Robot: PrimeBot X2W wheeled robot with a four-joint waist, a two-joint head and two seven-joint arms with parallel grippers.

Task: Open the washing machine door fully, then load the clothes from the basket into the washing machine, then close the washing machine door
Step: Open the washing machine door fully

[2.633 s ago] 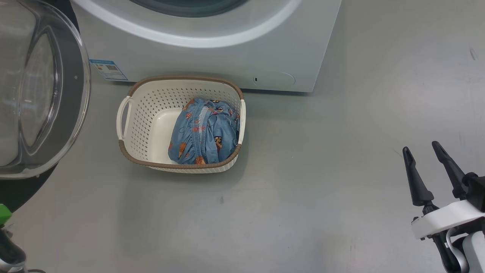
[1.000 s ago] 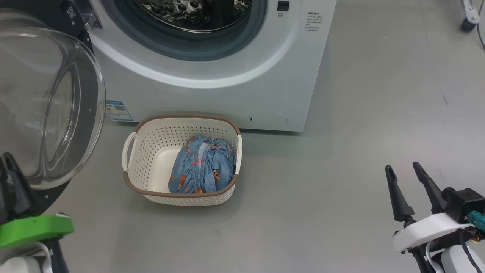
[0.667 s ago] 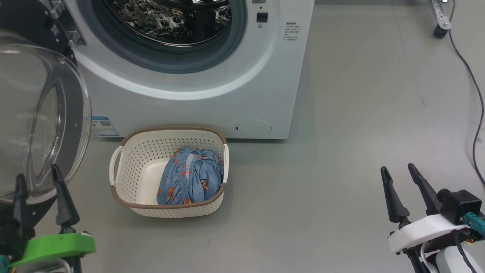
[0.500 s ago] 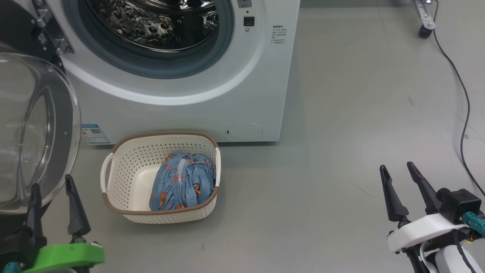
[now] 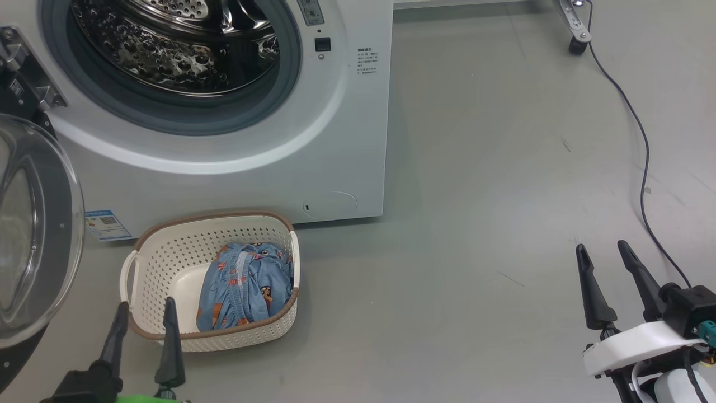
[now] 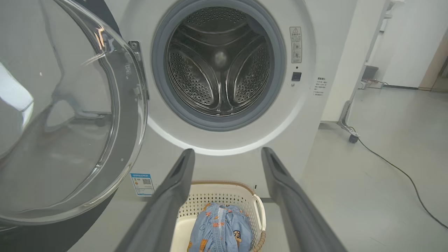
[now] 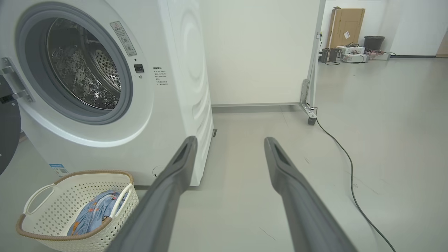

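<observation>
The washing machine (image 5: 347, 140) stands at the upper left with its steel drum (image 6: 218, 66) exposed. Its washing machine door (image 5: 33, 235) is swung wide open to the left, and its glass bowl (image 6: 70, 122) looms large in the left wrist view. On the floor before the machine sits the cream basket (image 5: 162, 263), with the light blue printed clothes (image 5: 246, 285) bunched in its right half. My left gripper (image 5: 145, 305) is open, its fingertips just in front of the basket's near left rim. My right gripper (image 5: 601, 246) is open over bare floor far to the right.
A dark cable (image 5: 643, 157) snakes across the grey floor at the right, running from a wheeled frame foot (image 5: 576, 39). A blue label (image 5: 106, 223) marks the machine's lower left corner. A cardboard box (image 7: 346, 22) and a bin stand far back.
The head camera has swung, shifting the whole scene left and down. My left gripper has opened from nearly shut and moved right, from beside the door to the basket's front. The right gripper stayed open.
</observation>
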